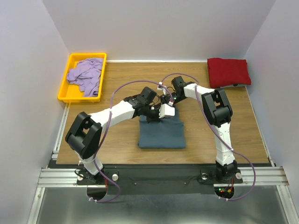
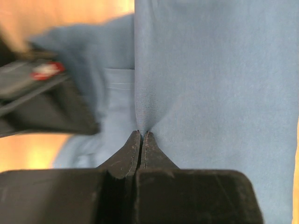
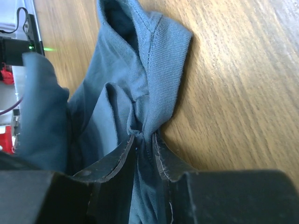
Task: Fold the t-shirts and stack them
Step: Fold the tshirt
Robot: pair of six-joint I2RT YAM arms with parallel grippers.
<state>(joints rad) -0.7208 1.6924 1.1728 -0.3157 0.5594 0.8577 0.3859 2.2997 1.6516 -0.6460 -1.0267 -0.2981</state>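
A slate blue-grey t-shirt (image 1: 161,134) lies partly folded on the wooden table, in front of both arms. At its far edge my left gripper (image 1: 152,115) pinches a thin fold of the blue cloth (image 2: 196,70), jaws pressed together (image 2: 141,132). Just to the right, my right gripper (image 1: 167,111) is shut on a bunched wad of the same shirt near its ribbed collar (image 3: 161,56), with cloth filling the gap between the fingers (image 3: 144,138). A dark red t-shirt (image 1: 228,71) sits folded at the far right. A pale lavender t-shirt (image 1: 86,74) lies crumpled in the tray.
The yellow plastic tray (image 1: 64,88) stands at the table's far left corner. White walls close in the table on three sides. Bare wood (image 3: 243,84) lies to the right of the collar in the right wrist view.
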